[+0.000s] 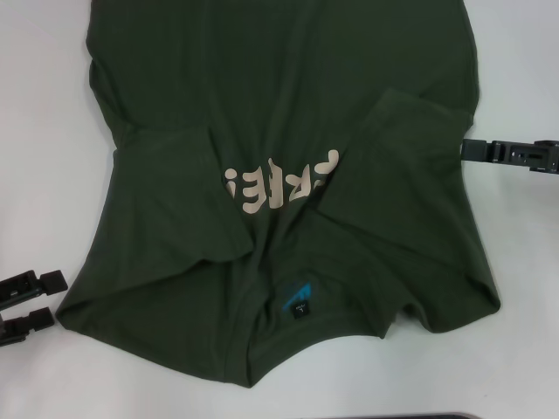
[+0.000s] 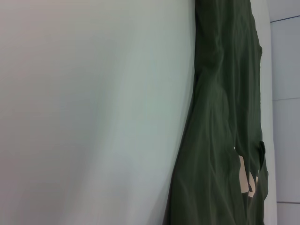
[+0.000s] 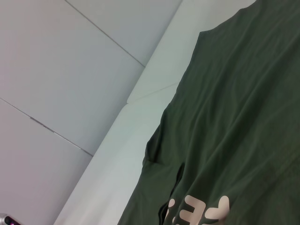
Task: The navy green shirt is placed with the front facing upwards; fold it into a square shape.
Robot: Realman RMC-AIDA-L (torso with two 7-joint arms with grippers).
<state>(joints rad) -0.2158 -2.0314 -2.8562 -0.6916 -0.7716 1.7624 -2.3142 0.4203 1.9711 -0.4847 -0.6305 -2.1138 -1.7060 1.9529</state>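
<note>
Early stage only — large dark olive-green cotton T-shirt [image 1: 288,113] spread face-up mid-table on white surface [image 1: 44,131], both sleeves folded inward over beige lettering [image 1: 279,185], body folds pending; left gripper [image 1: 28,307] near-left, open and empty, right gripper [image 1: 511,154] at right edge — grip unclear.

Both grippers [image 1: 31,307] [image 1: 511,154] black, blocky, ribbed.

Bright, even overhead light; soft faint shadows along shirt [image 1: 288,131] folds; wrist views slightly soft, no glare.
</note>
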